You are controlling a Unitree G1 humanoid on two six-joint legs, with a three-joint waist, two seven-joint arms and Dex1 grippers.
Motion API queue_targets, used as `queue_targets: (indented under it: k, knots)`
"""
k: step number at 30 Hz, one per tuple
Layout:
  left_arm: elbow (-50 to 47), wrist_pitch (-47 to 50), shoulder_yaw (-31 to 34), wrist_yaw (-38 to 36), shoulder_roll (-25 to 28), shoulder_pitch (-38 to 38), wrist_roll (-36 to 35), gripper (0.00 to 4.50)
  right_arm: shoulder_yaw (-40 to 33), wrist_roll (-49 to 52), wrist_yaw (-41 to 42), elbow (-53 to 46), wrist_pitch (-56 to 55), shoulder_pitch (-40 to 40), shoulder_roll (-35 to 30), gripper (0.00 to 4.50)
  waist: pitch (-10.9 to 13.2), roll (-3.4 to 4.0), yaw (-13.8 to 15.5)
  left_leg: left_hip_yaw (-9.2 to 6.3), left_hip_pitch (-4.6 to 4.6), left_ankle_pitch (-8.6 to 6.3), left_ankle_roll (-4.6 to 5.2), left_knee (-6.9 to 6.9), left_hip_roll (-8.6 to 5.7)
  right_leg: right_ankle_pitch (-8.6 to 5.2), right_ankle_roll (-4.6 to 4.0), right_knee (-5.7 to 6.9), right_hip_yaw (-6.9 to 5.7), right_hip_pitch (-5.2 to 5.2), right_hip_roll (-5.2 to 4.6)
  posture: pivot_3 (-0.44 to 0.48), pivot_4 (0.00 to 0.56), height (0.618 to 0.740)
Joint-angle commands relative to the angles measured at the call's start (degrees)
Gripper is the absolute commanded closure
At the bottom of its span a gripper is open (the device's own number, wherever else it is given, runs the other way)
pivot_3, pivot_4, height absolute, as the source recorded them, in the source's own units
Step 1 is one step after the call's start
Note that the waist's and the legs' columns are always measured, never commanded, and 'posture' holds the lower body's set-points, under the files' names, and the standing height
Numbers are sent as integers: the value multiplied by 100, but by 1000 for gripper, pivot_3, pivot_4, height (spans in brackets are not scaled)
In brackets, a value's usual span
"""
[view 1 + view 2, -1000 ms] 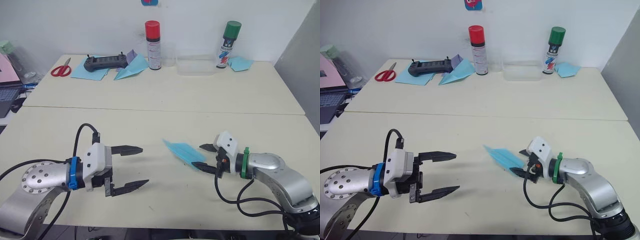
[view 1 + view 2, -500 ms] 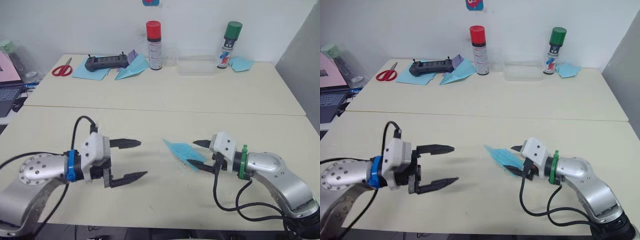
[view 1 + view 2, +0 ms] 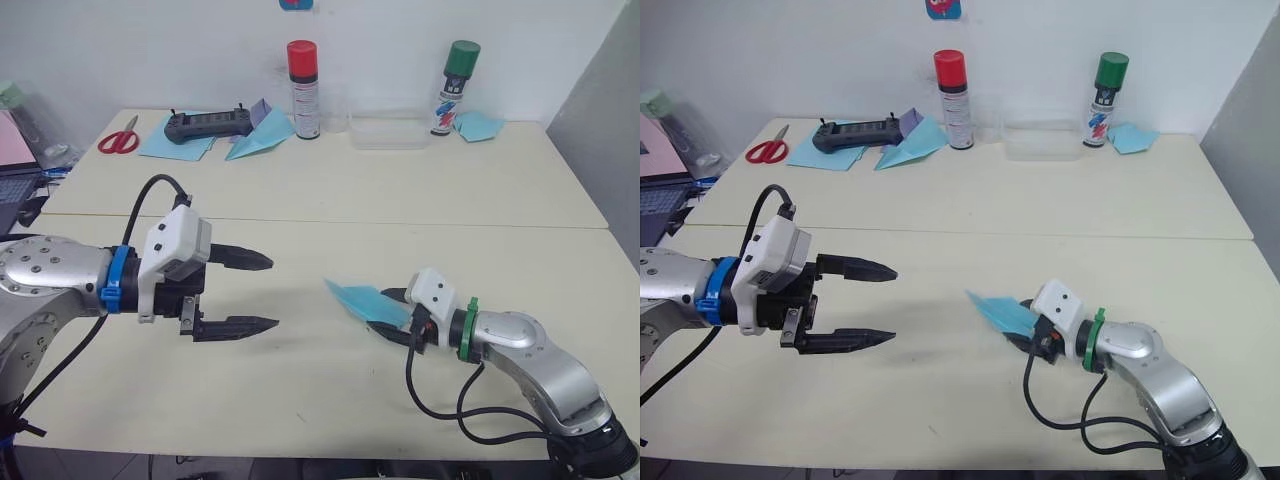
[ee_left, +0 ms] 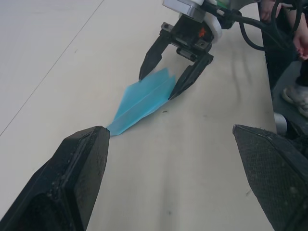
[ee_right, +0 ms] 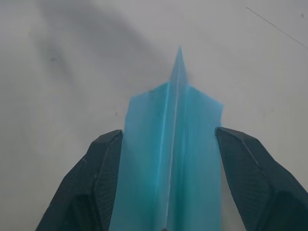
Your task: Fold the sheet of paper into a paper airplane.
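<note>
The paper airplane is thin, smooth light blue paper folded into a slim pointed dart with a raised centre ridge. It lies on the matte cream table, around the middle of its near half, its nose pointing toward the robot's left. The right gripper has its two black, tapered fingers on either side of the dart's tail, spread about as wide as the tail and flanking its edges; whether they press on it cannot be told. The left gripper hovers well apart from the dart, its rough-textured fingers spread wide and holding nothing.
</note>
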Motion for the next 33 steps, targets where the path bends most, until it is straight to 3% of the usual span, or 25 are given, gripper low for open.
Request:
queue_targets:
  k: [1, 5, 11, 15, 33]
  knots:
    - [-108, -23, -30, 70, -104, -63, -1, 0, -259, 181, -5, -193, 109, -50, -24, 1682, 0, 0, 4, -1, 0, 0, 0, -1, 1, 0, 0, 0, -1, 0, 0, 0, 150, 740]
    - [-192, -23, -38, 99, -187, -2, 13, 0, -300, 195, 32, -342, 174, 22, -122, 2951, 0, 0, 7, -1, -1, 0, 0, -1, 0, 0, 0, 0, -2, 0, 0, 0, 150, 740]
    - [-170, -53, -146, 153, -256, -104, 34, 0, -292, 174, -34, -419, 255, 48, -137, 2951, 0, 0, 7, -1, 0, 0, 0, 0, 0, 0, 0, 1, -1, 0, 0, 0, 150, 740]
    - [-183, -69, -157, 133, -273, -68, 82, 0, -190, 109, -72, -418, 273, 79, -128, 3908, 0, 0, 7, 0, 0, 0, 0, 1, 0, 0, 0, 0, 0, 0, 0, 0, 150, 740]
    - [-291, -14, -143, 218, -293, -32, 81, 0, 199, 7, -376, -471, 805, 48, -71, 3908, 0, 0, 7, -1, 0, 0, 0, 1, 0, 0, 0, 0, 0, 0, 0, 0, 150, 740]
